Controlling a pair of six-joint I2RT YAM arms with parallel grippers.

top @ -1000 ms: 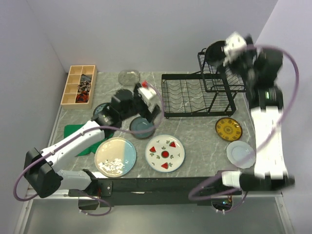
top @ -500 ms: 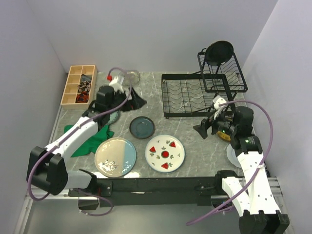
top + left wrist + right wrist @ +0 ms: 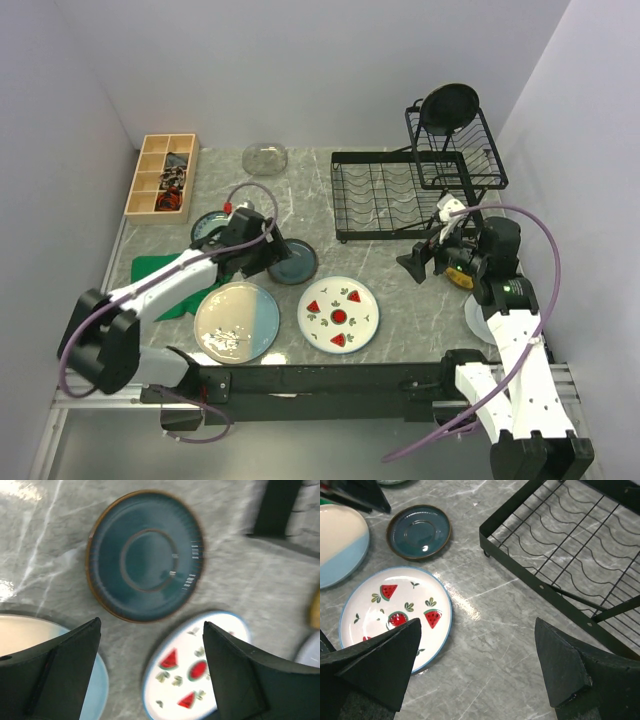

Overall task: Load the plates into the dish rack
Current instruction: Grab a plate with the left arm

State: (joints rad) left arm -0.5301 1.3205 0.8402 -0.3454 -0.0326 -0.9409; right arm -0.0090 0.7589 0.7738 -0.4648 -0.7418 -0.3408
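Note:
The black wire dish rack [image 3: 400, 195] stands at the back right, with a black plate [image 3: 450, 105] upright in its raised upper basket. My left gripper [image 3: 277, 256] is open and empty, hovering at the left edge of the slate-blue plate [image 3: 295, 263]. In the left wrist view the gripper [image 3: 151, 630] is just nearer than that plate [image 3: 146, 562]. The watermelon plate [image 3: 338, 313] and the cream-and-blue plate [image 3: 236, 321] lie at the front. My right gripper [image 3: 415, 265] is open and empty above bare table [image 3: 477, 625], between the watermelon plate [image 3: 395, 612] and the rack [image 3: 575, 545].
A clear glass plate [image 3: 265, 157] lies at the back. A small plate [image 3: 207, 226] and a green cloth [image 3: 160, 278] lie under my left arm. A yellow patterned plate [image 3: 464, 279] and a pale plate [image 3: 480, 320] are partly hidden by my right arm. A wooden compartment box [image 3: 162, 175] sits far left.
My right gripper left the black plate in the upper basket and came down to the table. My left gripper swung from the back toward the slate-blue plate.

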